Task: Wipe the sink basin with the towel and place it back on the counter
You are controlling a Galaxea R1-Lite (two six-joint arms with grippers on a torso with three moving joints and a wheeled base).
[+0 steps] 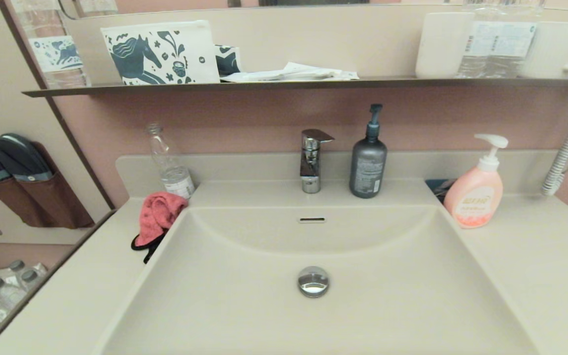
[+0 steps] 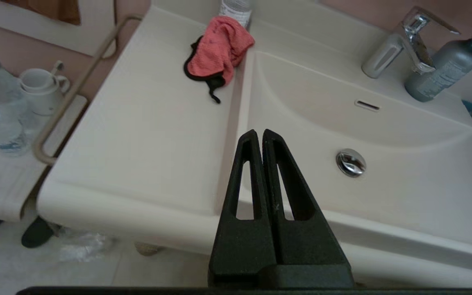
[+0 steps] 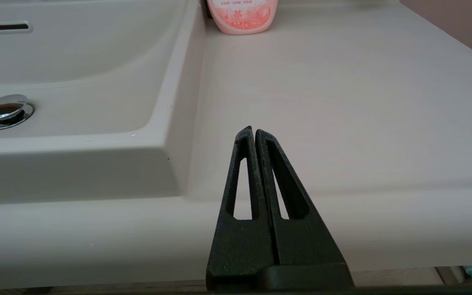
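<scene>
The coral-red towel (image 1: 157,217) with black trim lies crumpled on the counter (image 1: 82,291) at the basin's back left corner, beside a clear bottle; the left wrist view shows the towel (image 2: 219,51) too. The sink basin (image 1: 244,301) is bare, with its chrome drain plug (image 1: 313,281) and overflow slot (image 1: 312,220). My left gripper (image 2: 259,132) is shut and empty, held off the counter's front edge near the basin's left rim. My right gripper (image 3: 252,130) is shut and empty, in front of the right counter (image 3: 342,102). Neither gripper shows in the head view.
A chrome faucet (image 1: 312,160) and a grey pump bottle (image 1: 368,160) stand behind the basin. A pink soap bottle (image 1: 476,190) is on the right counter, a clear bottle (image 1: 170,165) on the left. A dark wall shelf (image 1: 284,84) carries cups and pouches.
</scene>
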